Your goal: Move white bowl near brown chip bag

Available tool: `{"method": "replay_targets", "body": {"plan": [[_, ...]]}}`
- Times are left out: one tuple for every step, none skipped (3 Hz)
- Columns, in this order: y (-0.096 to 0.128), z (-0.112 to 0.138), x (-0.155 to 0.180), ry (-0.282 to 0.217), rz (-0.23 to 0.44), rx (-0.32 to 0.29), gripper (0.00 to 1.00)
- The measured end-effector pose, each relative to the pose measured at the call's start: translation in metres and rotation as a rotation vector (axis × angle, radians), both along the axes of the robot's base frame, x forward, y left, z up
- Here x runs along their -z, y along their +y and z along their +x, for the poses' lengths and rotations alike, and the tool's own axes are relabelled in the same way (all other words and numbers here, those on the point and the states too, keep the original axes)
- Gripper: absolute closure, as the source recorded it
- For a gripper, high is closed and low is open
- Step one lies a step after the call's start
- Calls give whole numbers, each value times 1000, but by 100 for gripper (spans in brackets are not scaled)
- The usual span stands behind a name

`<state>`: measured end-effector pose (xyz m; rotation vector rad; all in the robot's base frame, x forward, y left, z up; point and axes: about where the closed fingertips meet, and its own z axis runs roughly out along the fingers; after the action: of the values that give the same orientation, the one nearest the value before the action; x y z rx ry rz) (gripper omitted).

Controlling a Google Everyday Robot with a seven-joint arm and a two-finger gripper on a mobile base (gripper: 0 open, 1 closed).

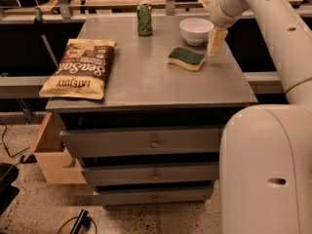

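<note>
The white bowl [196, 30] is looking light, stiff and slippery, so its rim suits pinching. The gripper [215, 44] is hovering just right of it; it is fully open.

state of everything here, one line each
bowl, upright, looks empty, back right
chip bag, lying flat, label up, front left
sponge, lying flat, green side up, in front of the bowl
can, upright, at the back
drawers, all three look shut
claw, pointing down, just right of the bowl
</note>
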<state>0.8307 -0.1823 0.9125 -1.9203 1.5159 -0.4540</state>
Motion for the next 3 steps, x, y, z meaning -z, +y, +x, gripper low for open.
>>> {"method": "replay_targets", "body": {"plan": [[-5, 9, 3, -6, -21, -1, 0], [-12, 18, 3, -25, -16, 27, 0], [-16, 32, 6, -48, 12, 65, 0]]}}
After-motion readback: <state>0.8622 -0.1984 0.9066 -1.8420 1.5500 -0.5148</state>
